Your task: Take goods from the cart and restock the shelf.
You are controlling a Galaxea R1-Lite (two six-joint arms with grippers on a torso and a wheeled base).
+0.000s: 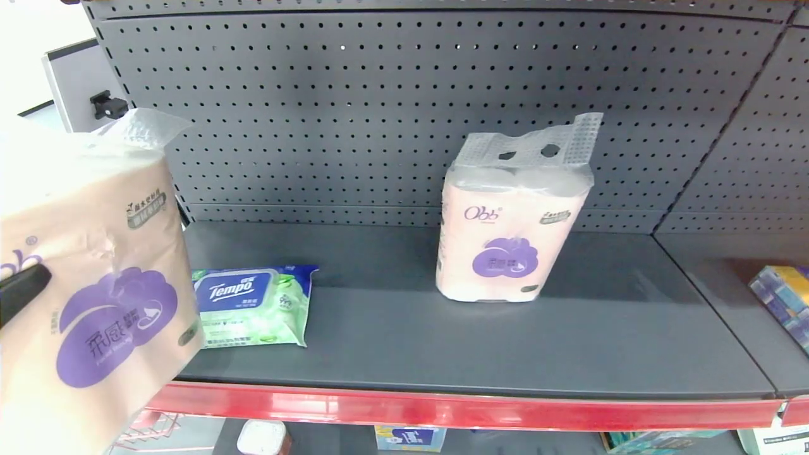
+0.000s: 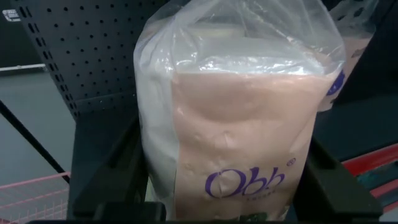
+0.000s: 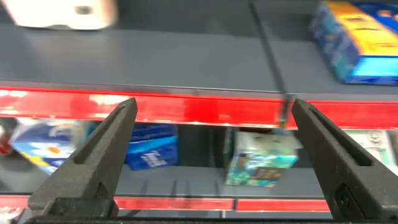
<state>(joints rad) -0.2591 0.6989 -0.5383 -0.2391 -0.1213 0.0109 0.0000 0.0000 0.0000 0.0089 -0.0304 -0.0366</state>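
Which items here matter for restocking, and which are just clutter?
Job: toilet roll pack held in left gripper; shelf; matching pack standing on it.
Lying about: wet wipes pack, flat on shelf; blue-yellow box on neighbouring bay.

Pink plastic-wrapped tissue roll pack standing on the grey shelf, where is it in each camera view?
Head view: the pink tissue roll pack stands upright on the grey shelf, right of centre.
Left wrist view: it peeks out behind the held pack.
Right wrist view: blurred pale shape on the shelf, probably its base.
Shared landmark: the red shelf-edge strip.
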